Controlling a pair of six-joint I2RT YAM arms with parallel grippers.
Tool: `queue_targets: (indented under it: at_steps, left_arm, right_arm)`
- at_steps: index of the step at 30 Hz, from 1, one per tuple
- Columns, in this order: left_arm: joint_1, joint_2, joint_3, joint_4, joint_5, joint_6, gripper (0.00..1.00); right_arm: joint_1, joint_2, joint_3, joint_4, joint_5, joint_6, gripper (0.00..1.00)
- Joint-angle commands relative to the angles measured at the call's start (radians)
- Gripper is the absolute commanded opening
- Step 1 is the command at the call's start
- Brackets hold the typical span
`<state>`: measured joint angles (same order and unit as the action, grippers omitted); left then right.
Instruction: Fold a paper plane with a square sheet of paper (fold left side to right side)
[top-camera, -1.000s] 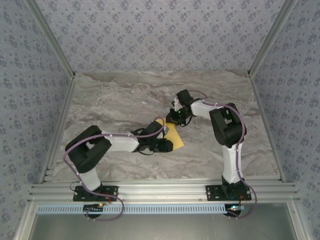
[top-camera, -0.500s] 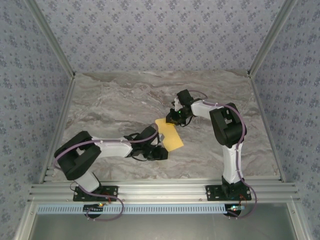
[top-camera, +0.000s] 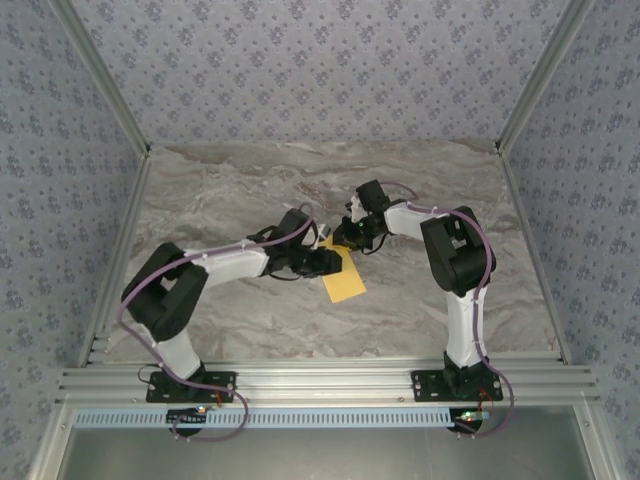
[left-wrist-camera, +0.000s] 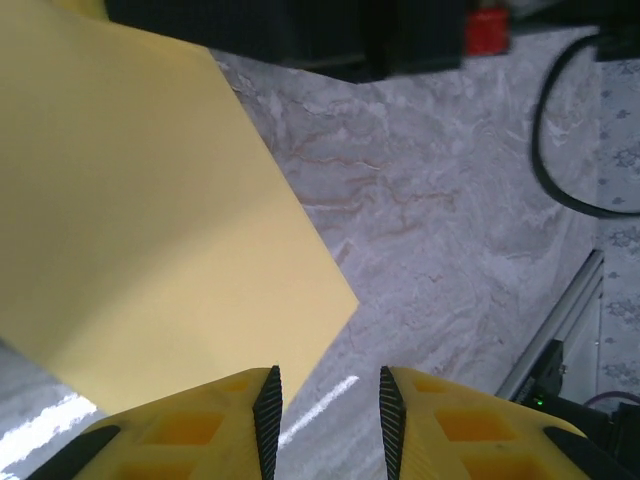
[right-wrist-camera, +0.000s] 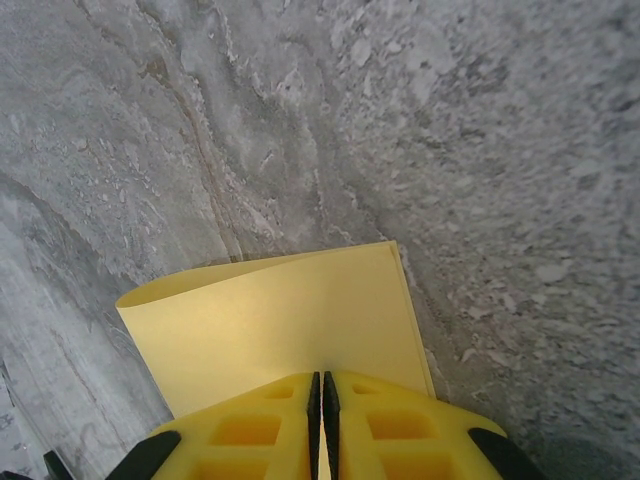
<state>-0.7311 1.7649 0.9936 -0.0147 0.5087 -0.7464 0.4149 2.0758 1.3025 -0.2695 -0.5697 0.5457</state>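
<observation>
Yellow-orange paper (top-camera: 345, 285) — grey-veined marble table (top-camera: 250, 190) — blue-grey floral walls (top-camera: 320, 70).

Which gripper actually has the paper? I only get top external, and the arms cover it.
Observer: In the right wrist view, the right gripper is shut on top of the square sheet of paper, pressing it down.
Operator: And the left one?
Observer: In the left wrist view, the left gripper is open. The marble table shows between its fingers, and the sheet sits to the left of the gap.
Operator: Is the sheet flat?
Observer: No. In the right wrist view it bows upward rather than lying flat.
</observation>
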Motion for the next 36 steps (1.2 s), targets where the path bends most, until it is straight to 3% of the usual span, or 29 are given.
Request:
queue_targets:
  at_steps: [1,14,17,20,24,28,36]
  left_arm:
    - [0.0,0.071,0.036,-0.021,0.002,0.029,0.33]
    - [-0.001,0.149,-0.009,0.009,-0.031,-0.045,0.32]
    - [-0.003,0.147,-0.02,0.016,-0.033,-0.056,0.32]
    - [-0.006,0.148,-0.02,0.015,-0.036,-0.056,0.32]
    - [-0.006,0.153,-0.01,0.009,-0.036,-0.053,0.32]
    - [-0.007,0.154,0.0,-0.006,-0.038,-0.047,0.32]
    - [-0.005,0.151,0.026,-0.038,-0.042,-0.032,0.32]
  right_arm:
    - [-0.015,0.012,-0.029,-0.003,0.068,0.014,0.16]
    - [-0.051,-0.1,0.002,0.013,0.036,0.01,0.21]
    - [-0.074,-0.177,-0.032,-0.015,0.048,-0.021,0.32]
    - [-0.09,-0.262,-0.087,-0.075,0.073,-0.072,0.36]
    - [-0.08,-0.38,-0.244,-0.098,0.061,-0.087,0.32]
    - [-0.033,-0.448,-0.379,-0.062,0.039,-0.057,0.22]
    - [0.043,-0.344,-0.411,-0.053,0.051,-0.036,0.15]
